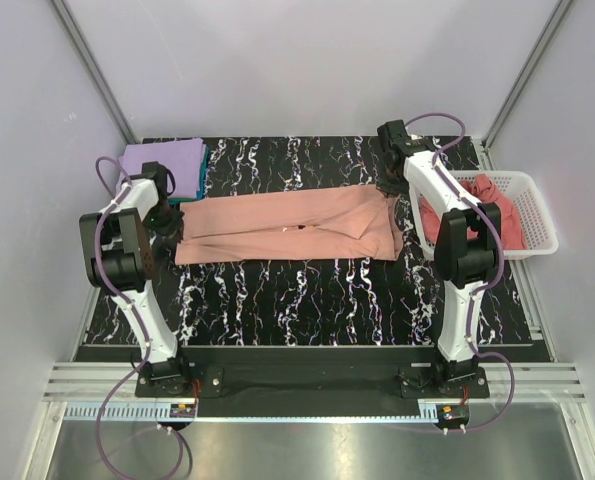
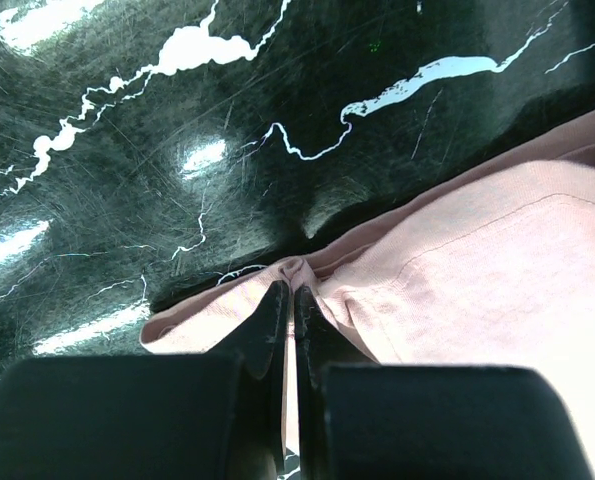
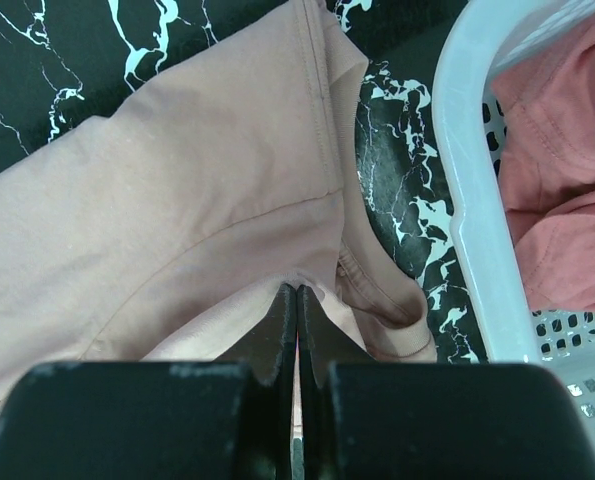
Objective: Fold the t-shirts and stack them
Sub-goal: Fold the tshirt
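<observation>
The right gripper (image 3: pixel 296 292), at 6 o'clock, pinches a fold of the salmon-pink t-shirt (image 3: pixel 177 190), which spreads toward 10 o'clock over the black marbled table (image 3: pixel 397 205). At 3 o'clock, a white basket (image 3: pixel 472 200) holds a darker pink t-shirt (image 3: pixel 567 150).

Robot lab cell, white panels (image 1: pixel 307 60), aluminium framing (image 1: pixel 94 70)

A white lattice basket (image 1: pixel 539 212) sits at the right edge of the black marbled table (image 1: pixel 307 295).
</observation>
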Robot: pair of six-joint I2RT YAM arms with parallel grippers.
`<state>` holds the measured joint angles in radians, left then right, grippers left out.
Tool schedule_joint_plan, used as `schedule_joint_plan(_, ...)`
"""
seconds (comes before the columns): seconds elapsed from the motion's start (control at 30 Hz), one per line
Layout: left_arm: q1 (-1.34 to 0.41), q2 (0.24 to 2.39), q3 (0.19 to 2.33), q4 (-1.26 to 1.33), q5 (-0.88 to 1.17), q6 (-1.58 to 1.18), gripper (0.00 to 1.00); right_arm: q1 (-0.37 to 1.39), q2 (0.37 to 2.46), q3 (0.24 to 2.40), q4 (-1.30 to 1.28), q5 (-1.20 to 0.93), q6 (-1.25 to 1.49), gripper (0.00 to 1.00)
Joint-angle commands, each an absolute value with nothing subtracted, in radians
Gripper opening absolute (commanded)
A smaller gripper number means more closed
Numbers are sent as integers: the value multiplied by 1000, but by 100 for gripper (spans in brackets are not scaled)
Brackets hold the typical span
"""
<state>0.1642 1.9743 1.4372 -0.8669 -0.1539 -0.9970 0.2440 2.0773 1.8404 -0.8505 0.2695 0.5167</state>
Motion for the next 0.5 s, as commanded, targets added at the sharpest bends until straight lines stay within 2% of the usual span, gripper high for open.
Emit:
schedule_joint_plan(0.0,170,1970,1471,-851,-178,-988,0,235,2074,1887,-845,287,512,0)
schedule_joint_plan(0.23,169,1982,1483,-857,-164,-1005,0,232,2089,1927,-856,295,494,0)
schedule_joint_plan(0.27,169,1991,1494,-870,-167,-1006,3,232,2092,1931,-854,290,491,0)
schedule_joint_plan(0.3,169,1996,1503,-890,-175,-1009,17,232,2104,1937,-850,285,488,0)
schedule_joint_plan(0.4,169,1990,1529,-916,-189,-1009,39,230,2123,1956,-836,238,474,0)
schedule_joint_plan(0.47,169,1971,1549,-934,-213,-1003,43,232,2141,1966,-836,212,472,0)
